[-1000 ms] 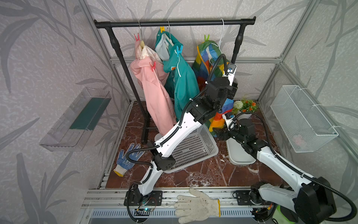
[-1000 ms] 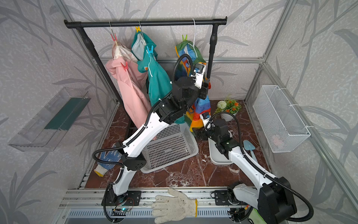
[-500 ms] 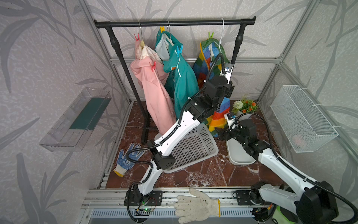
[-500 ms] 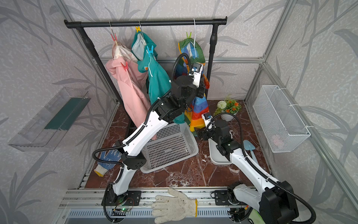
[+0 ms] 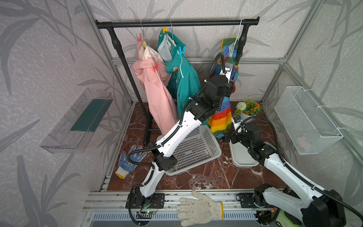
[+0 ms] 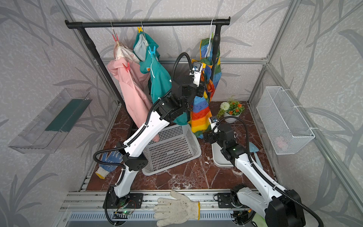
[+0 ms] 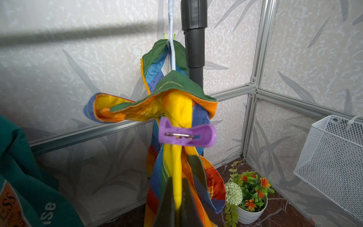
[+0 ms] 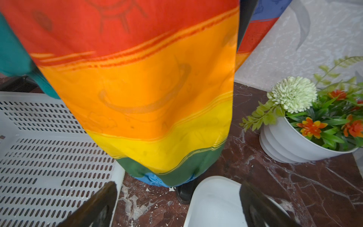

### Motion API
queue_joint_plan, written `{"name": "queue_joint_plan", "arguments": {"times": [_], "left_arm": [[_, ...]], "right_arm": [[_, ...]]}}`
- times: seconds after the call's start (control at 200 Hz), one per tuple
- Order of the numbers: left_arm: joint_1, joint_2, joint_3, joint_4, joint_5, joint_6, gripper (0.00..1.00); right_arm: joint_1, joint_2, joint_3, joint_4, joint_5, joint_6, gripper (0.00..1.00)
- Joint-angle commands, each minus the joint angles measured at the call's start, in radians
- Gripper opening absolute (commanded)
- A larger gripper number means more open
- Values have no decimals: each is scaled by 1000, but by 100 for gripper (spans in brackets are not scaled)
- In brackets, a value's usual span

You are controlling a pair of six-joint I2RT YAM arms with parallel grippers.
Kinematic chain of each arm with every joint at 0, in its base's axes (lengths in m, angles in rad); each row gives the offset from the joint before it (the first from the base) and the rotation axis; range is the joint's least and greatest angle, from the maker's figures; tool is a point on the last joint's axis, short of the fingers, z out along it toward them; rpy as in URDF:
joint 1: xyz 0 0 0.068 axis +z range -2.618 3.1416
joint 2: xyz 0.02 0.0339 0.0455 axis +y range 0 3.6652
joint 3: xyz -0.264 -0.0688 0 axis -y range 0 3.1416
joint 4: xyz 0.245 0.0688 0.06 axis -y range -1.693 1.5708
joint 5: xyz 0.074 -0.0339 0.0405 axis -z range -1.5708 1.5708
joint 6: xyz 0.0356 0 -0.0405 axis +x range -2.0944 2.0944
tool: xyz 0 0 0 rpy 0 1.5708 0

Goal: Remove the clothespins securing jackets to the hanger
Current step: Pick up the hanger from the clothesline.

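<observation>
The purple clothespin (image 7: 186, 135) sits crosswise on a bunched yellow fold of the rainbow-striped jacket (image 7: 176, 106), clamped just under the green collar flap. That jacket hangs on a white hanger (image 7: 171, 51) from the black rail (image 5: 176, 23), at the end of the rail and close against its upright post. The tips of a green clothespin (image 7: 164, 36) show at the very top of the collar, beside the hanger's hook. Below the purple pin and apart from it, the left claw (image 7: 177, 188) is closed tight on the same yellow fold, with the cloth pinched between its fingers. Far under the rail, the right claw (image 8: 177, 188) is spread wide with nothing between its fingers, just short of the jacket's green and blue hem. Mid-rail hangs the teal jacket (image 5: 186, 84), with a yellow clothespin (image 5: 164, 29) at its top by the hook and a blue clothespin (image 5: 181, 51) on its shoulder. Nearer the rail's other post hangs the pink jacket (image 5: 157, 94), with an upper red clothespin (image 5: 138, 37) by its hanger neck and a lower red clothespin (image 5: 155, 67) on the hood. On the marble counter (image 5: 206, 176) beneath the rail stand a perforated basket (image 5: 196, 149), a white tray (image 5: 241, 157) and a pot of flowers (image 5: 248, 110).
</observation>
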Motion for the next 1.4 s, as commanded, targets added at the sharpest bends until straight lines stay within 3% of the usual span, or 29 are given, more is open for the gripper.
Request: {"name": "queue_joint_plan", "arguments": {"times": [0.0,0.82,1.395], "left_arm": [[-2,-23,26,24,-20,48,0],[-2,-74,31,303,-115,243,0],[4,-106,64,350,-197,296,0]], "right_arm": [[-2,-28,-3,-9,25,-17,97],[-5,-23,-12,-28,26,5,98],[-5,-6,-2,-25,-6,19,98]]}}
